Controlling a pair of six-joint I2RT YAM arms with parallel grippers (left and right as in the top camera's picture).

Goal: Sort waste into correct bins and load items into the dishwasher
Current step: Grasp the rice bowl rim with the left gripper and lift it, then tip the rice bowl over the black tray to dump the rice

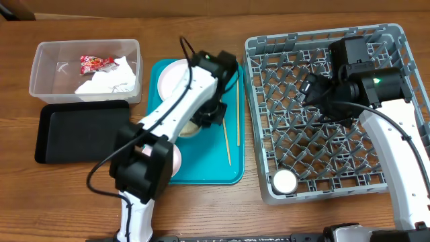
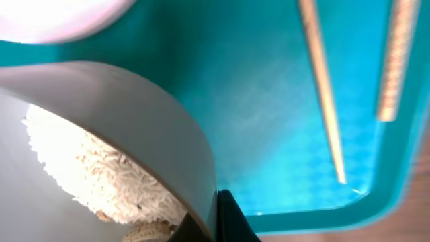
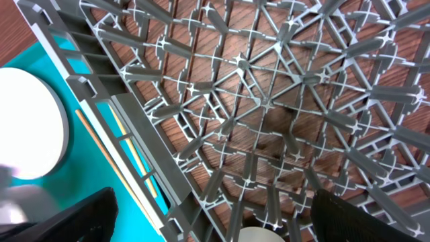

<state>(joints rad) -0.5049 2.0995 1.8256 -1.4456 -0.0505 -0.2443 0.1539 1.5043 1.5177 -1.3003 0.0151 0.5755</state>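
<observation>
**Overhead view:** A wooden tabletop (image 1: 228, 215) carries 4 containers. At the far left, a clear tub (image 1: 47, 74) holds a red wrapper (image 1: 97, 62) and a crumpled white napkin (image 1: 111, 84). A black tray (image 1: 74, 134) lies just in front of the tub.

In the middle is a teal tray (image 1: 208, 168). On it are a white plate (image 1: 168, 77), the edge of a second white plate (image 1: 177, 161) showing beside the arm, a white bowl (image 1: 190, 129), and 2 chopsticks (image 1: 236, 111) along the right side. The left arm reaches across this tray, and the left end effector (image 1: 207, 115) is at the bowl.

At the right sits the grey rack (image 1: 259, 121). A white cup (image 1: 284, 180) stands in its near left corner. The right end effector (image 1: 312, 91) hangs above the rack's far half.

**Left wrist view:** The bowl fills the left side and is seen very close. White rice (image 2: 101, 178) is heaped against its inner wall. 1 dark finger (image 2: 232, 222) presses on the outside of the wall at the rim, and the other finger is inside the bowl, in front of the rice. The end effector appears pinched on the bowl's edge. Both chopsticks lie on the teal tray at the right, apart from the bowl.

**Right wrist view:** The rack's lattice floor and pegs fill the picture, with the brown tabletop showing through. The 2 dark fingers sit at the bottom corners, spread wide apart, with nothing between them. The cup's top peeks in at the bottom edge.
</observation>
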